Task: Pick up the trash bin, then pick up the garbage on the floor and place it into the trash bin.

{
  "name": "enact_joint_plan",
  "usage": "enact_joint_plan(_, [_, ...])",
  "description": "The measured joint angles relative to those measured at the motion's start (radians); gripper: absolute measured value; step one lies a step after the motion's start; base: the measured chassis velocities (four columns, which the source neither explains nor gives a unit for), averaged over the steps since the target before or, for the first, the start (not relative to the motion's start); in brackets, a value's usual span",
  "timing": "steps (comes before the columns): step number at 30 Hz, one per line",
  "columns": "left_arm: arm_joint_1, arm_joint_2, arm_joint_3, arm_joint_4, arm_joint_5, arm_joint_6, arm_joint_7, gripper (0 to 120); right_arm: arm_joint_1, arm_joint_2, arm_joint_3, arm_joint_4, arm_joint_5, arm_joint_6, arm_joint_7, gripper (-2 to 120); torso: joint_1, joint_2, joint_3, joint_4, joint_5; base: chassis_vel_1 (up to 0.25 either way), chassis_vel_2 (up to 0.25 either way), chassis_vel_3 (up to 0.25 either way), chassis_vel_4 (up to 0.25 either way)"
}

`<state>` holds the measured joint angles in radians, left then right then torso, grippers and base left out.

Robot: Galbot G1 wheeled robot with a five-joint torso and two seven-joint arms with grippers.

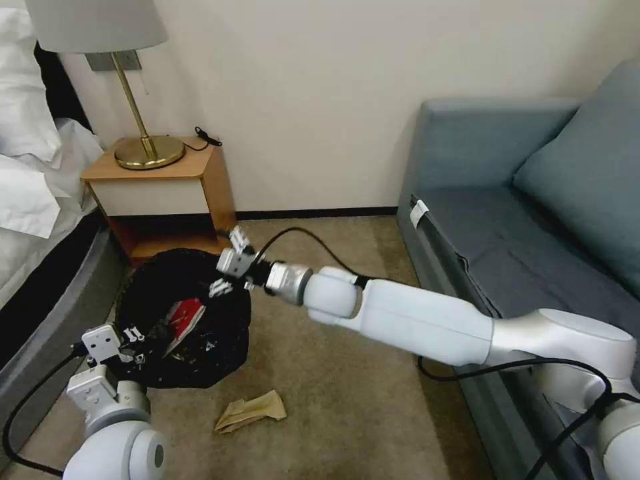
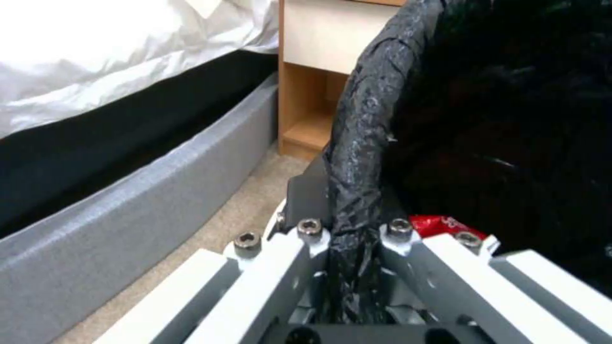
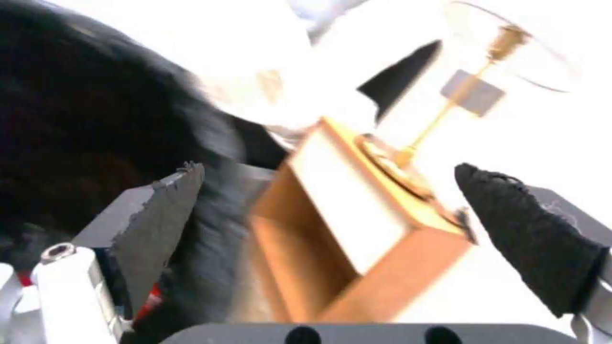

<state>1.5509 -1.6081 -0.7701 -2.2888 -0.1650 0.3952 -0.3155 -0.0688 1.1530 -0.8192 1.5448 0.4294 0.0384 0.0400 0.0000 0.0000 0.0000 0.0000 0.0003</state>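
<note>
The trash bin (image 1: pixel 217 350), lined with a crinkly black bag, stands on the carpet near the nightstand. My left gripper (image 1: pixel 131 341) is shut on its near rim; in the left wrist view the left gripper (image 2: pixel 354 248) pinches the folded bag of the trash bin (image 2: pixel 370 119). A red snack packet (image 1: pixel 185 316) lies inside, also showing as the red packet (image 2: pixel 440 224). My right gripper (image 1: pixel 225 262) hovers open over the bin's far rim with nothing between its fingers (image 3: pixel 162 205). One piece of garbage, a crumpled brown paper bag (image 1: pixel 252 410), lies on the floor in front of the bin.
A wooden nightstand (image 1: pixel 160 180) with a brass lamp (image 1: pixel 148 152) stands against the wall behind the bin. The bed (image 1: pixel 40 200) runs along the left and a grey-blue sofa (image 1: pixel 533 220) along the right. Beige carpet lies open between them.
</note>
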Motion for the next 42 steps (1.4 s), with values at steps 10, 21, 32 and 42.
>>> enact_joint_plan(10, [0.001,0.000,-0.003,-0.004,-0.007,0.000,0.000,3,-0.020,-0.111,-0.024,-0.113,-0.045,-0.051,-0.023,100,0.000,0.000,0.000,-0.0004,0.0000,0.000,0.000,0.000,0.000])
enact_joint_plan(21, [0.016,0.000,-0.012,-0.019,-0.009,-0.004,0.000,3,-0.010,-0.070,-0.207,-0.306,-0.114,0.054,-0.233,100,0.000,0.000,0.000,-0.0001,-0.0003,0.000,0.000,0.000,0.000])
enact_joint_plan(32, [0.017,0.000,-0.021,-0.023,-0.018,-0.006,0.000,3,-0.028,0.025,-0.311,-0.393,0.048,0.233,-0.460,100,0.000,0.000,0.000,0.0002,-0.0005,0.000,0.000,0.000,0.000])
enact_joint_plan(42, [0.019,0.000,-0.024,-0.025,-0.016,-0.005,0.000,3,-0.043,0.095,-0.425,-0.472,0.089,0.266,-0.496,100,0.000,0.000,0.000,-0.0001,-0.0004,0.000,0.000,0.000,0.000])
